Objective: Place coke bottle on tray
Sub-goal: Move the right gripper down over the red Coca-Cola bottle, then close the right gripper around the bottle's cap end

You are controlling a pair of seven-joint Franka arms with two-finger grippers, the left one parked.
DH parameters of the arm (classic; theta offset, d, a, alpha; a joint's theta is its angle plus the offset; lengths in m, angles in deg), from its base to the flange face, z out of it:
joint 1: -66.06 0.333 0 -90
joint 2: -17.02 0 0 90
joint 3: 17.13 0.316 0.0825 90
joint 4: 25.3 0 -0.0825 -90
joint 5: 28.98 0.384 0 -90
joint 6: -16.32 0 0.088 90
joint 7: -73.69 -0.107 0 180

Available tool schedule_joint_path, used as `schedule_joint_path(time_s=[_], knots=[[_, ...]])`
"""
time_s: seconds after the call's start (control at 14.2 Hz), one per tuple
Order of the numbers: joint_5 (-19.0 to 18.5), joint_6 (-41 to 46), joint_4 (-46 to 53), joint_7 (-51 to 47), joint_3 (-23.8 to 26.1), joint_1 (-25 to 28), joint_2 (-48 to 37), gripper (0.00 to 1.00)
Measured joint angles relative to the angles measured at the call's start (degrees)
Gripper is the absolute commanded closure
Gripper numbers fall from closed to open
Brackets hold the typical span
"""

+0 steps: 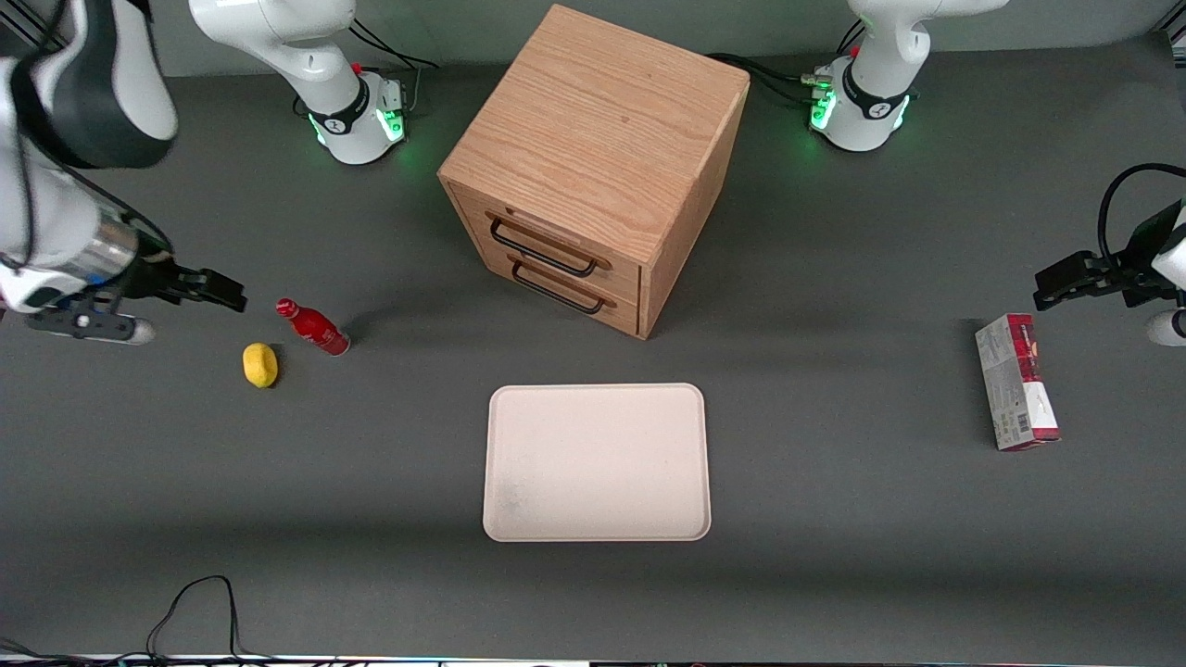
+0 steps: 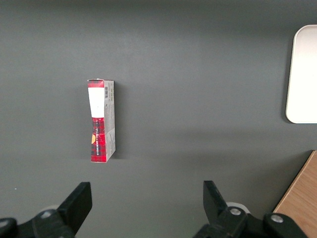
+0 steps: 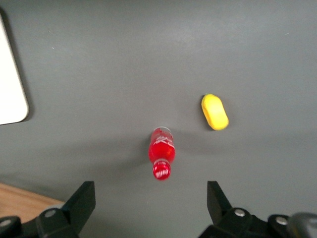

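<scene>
Grey tabletop (image 1: pixel 834 519): claw (image 3: pixel 151 206) spread, near coke bottle (image 1: pixel 313 327); tray (image 1: pixel 598 461) bare, cut off in wrist views.

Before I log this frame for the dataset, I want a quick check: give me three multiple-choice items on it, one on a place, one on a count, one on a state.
1. The coke bottle stands:
A. on the tray
B. on the table beside the yellow lump
C. on the wooden box

2. Drawer handles on the box:
A. one
B. two
C. four

3. The pincer is:
A. open, holding nothing
B. shut on the bottle
C. shut on the carton

B: bottle and lump share bare table.
B: two black handles show.
A: fingers spread above the bottle.
</scene>
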Motion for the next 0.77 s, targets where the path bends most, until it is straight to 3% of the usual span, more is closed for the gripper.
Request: schedule_joint_path(time_s=[0.21, 0.63, 0.7, 0.77], knots=[[0.0, -13.85, -12.59, 0.0, 0.14, 0.05, -1.61, 0.0], [0.0, -31.04, -26.25, 0.0, 0.14, 0.05, -2.01, 0.0], [0.0, -32.16, -27.35, 0.0, 0.14, 0.05, -1.99, 0.01], [0.0, -32.67, -27.84, 0.07, 0.14, 0.05, -2.0, 0.08]])
